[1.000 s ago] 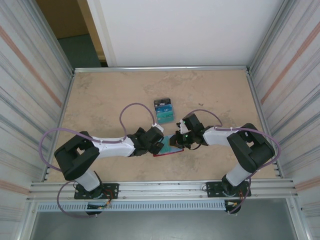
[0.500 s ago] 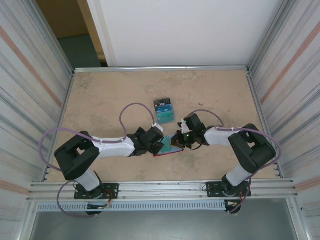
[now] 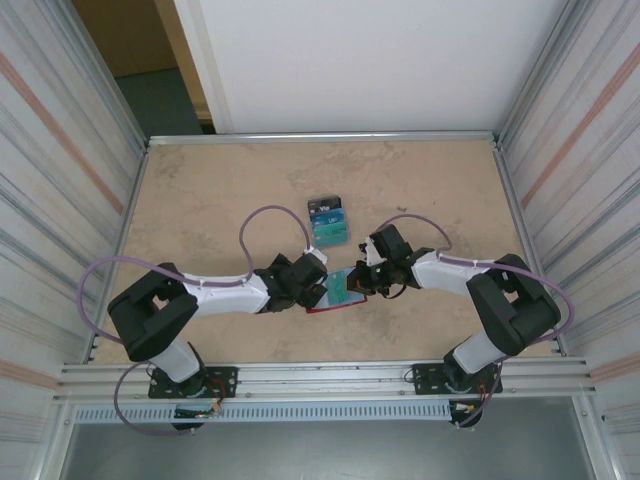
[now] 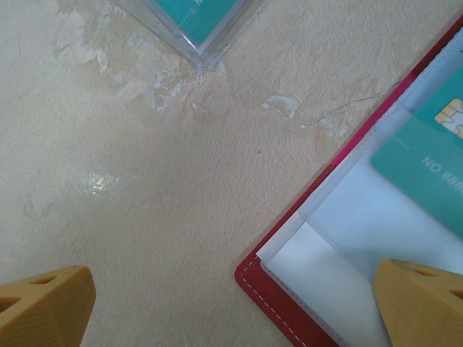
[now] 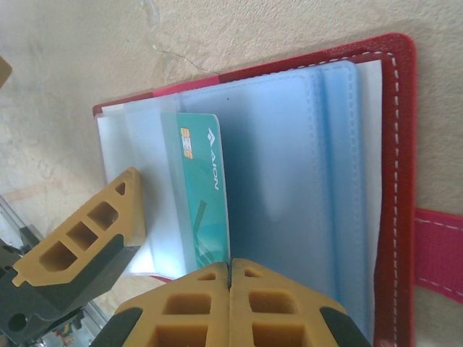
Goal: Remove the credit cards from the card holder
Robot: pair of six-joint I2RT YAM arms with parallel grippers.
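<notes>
Open card holder (image 5: 399,144) holds one teal credit card (image 5: 206,195).

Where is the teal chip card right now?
In the right wrist view the teal card lies in the open red card holder, left of its blue sleeves, its lower end at the shut right claw.

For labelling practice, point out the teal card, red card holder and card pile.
teal card (image 5: 206,195), right wrist view, face.
red card holder (image 5: 401,159), right wrist view, stitched edge.
card pile (image 3: 328,222), top external view, centre.
</notes>
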